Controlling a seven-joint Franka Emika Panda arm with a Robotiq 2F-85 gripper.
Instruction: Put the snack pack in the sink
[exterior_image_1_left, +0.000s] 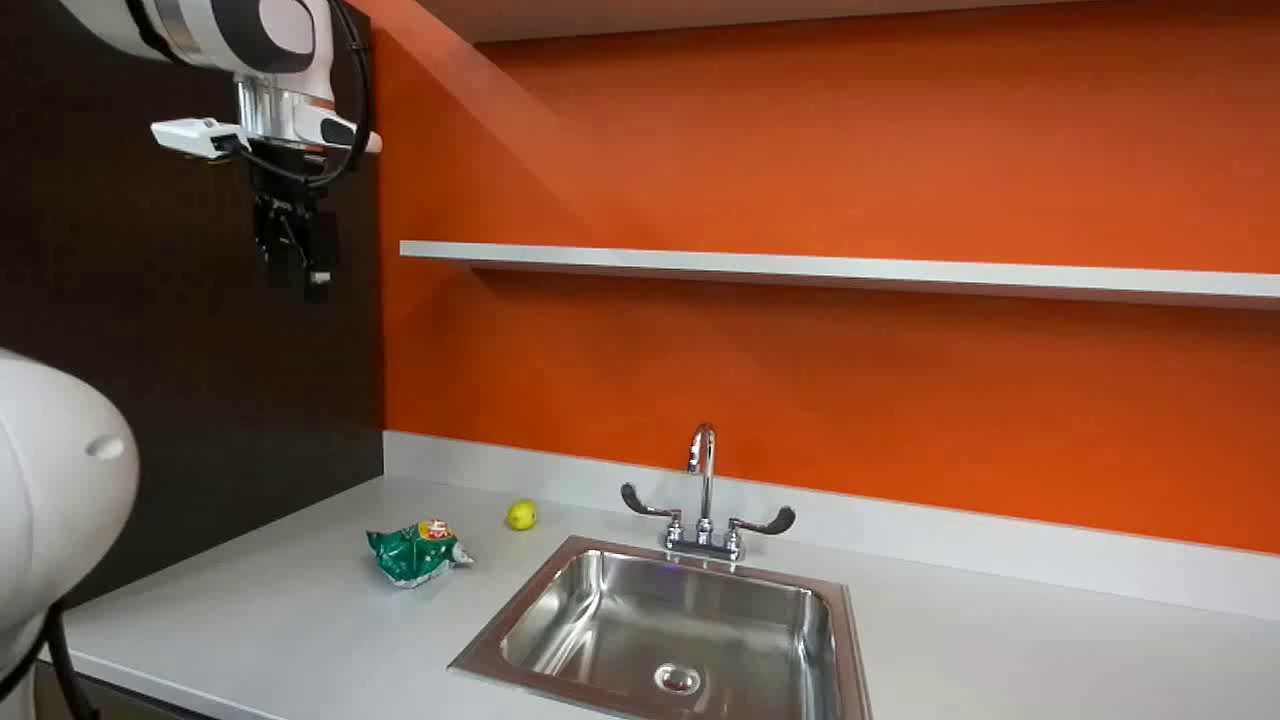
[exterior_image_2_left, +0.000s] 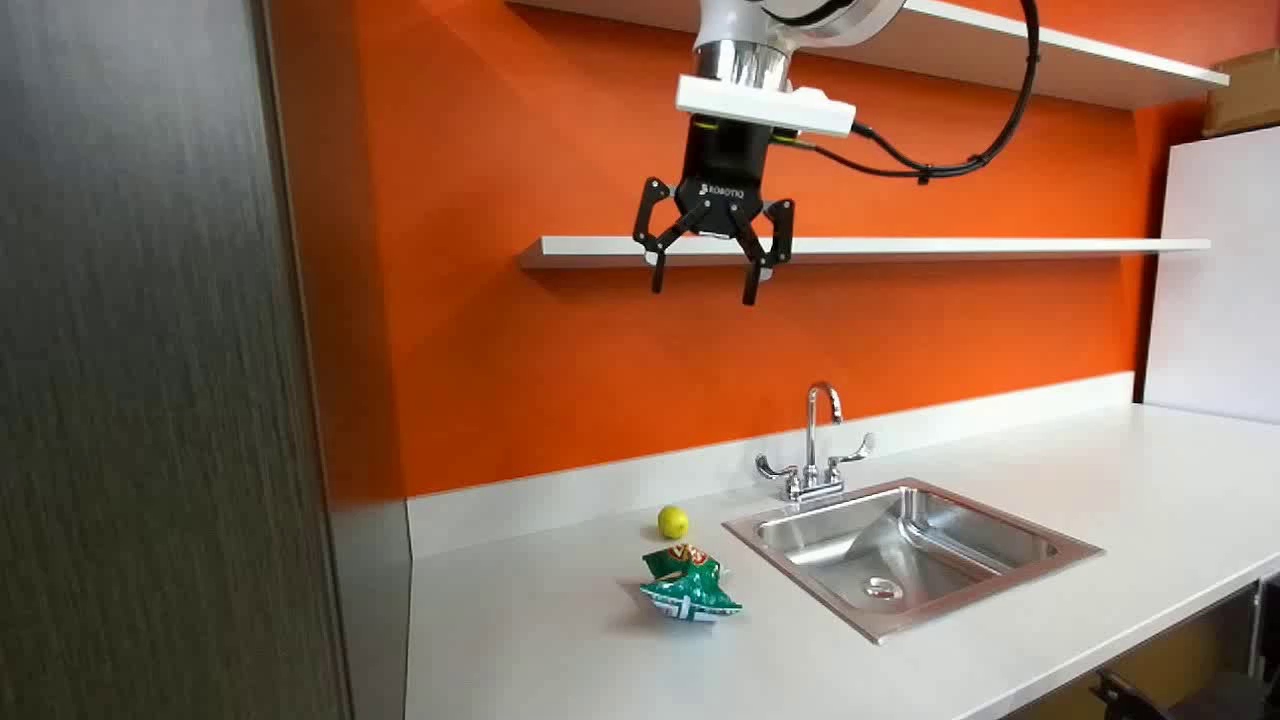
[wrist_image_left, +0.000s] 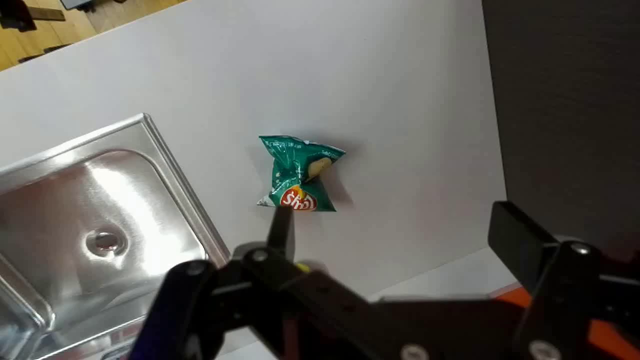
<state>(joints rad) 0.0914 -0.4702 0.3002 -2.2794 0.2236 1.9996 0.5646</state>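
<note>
Wrist view: I see glossy, crumpled pack (wrist_image_left: 295, 170), green with some red; fruit (wrist_image_left: 302, 267) nearly all hidden behind hand (wrist_image_left: 393, 225), fingers spread wide; sink (wrist_image_left: 175, 182) cut off.

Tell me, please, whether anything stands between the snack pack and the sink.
Nothing visible does: only counter lies between the snack pack and the sink. The yellow fruit sits farther back, near the backsplash, off the direct line.

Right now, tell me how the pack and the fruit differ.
The pack is mostly green and crumpled; the fruit is yellow and rounded. The pack is larger than the fruit. The fruit sits nearer the orange wall than the pack. Both lie on the counter.
</note>
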